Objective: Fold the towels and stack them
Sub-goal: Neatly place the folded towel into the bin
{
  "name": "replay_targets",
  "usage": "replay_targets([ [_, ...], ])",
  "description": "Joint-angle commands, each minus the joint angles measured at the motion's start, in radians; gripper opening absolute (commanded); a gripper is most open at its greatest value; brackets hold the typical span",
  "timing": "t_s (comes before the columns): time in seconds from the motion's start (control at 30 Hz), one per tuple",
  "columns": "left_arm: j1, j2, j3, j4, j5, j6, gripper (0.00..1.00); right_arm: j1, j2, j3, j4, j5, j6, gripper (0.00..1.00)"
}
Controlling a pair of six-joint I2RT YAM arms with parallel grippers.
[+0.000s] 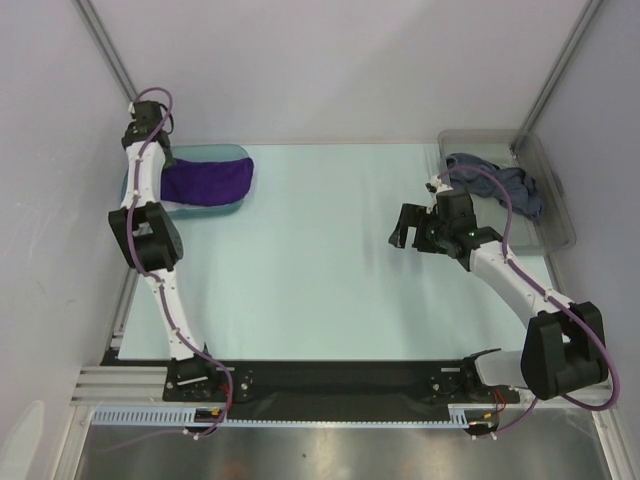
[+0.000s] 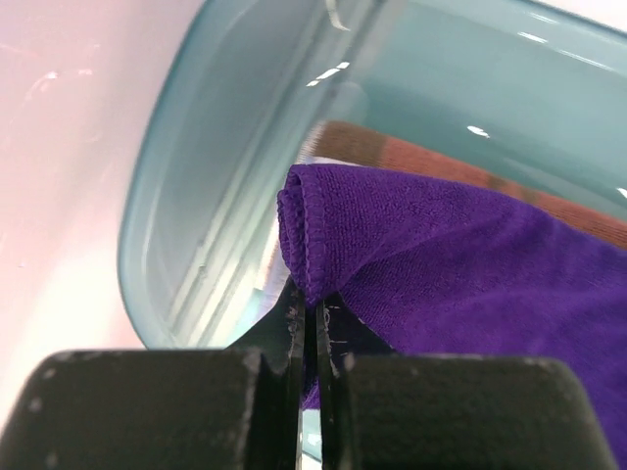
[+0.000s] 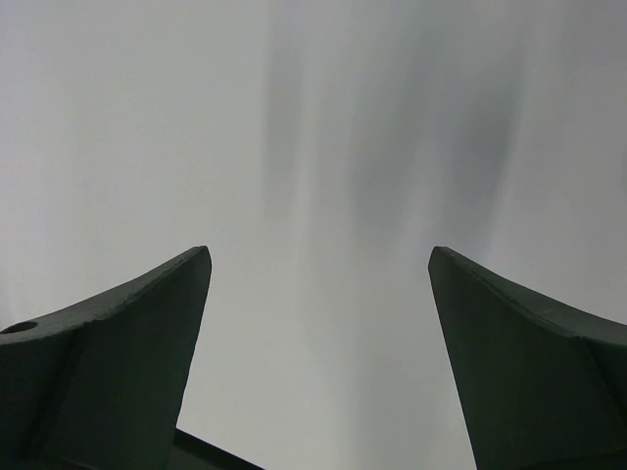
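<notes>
A deep purple towel lies folded in the teal tray at the far left. My left gripper is at the tray's left end, mostly hidden under its own arm. In the left wrist view the gripper is shut on the purple towel's folded edge, with an orange-brown towel showing underneath. A grey-blue towel lies crumpled in the clear bin at the far right. My right gripper is open and empty above the table, left of the bin; its view shows only a blurred pale surface.
The teal tray's rim curves close to the left wall. The pale green table mat spreads between tray and bin. Metal frame posts stand at the back corners.
</notes>
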Motion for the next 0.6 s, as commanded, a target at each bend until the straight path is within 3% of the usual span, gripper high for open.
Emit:
replay_targets([
  [0.0,0.026,-0.022,-0.037,0.051,-0.056,0.035,0.00,-0.004,0.006,0.040,0.013,0.017,-0.016,1.00],
  [0.37,0.054,0.036,-0.002,0.062,-0.112,0.025,0.01,-0.004,0.026,0.046,0.016,0.026,-0.016,1.00],
  [0.43,0.052,0.036,0.018,0.061,-0.140,0.030,0.14,-0.004,0.032,0.046,0.016,0.022,-0.018,1.00],
  [0.47,0.052,0.028,0.017,0.068,-0.143,0.029,0.33,-0.004,0.037,0.046,0.017,0.020,-0.016,1.00],
  [0.57,0.049,0.005,0.015,0.093,-0.085,0.039,0.50,-0.004,0.042,0.041,0.020,0.017,-0.015,1.00],
])
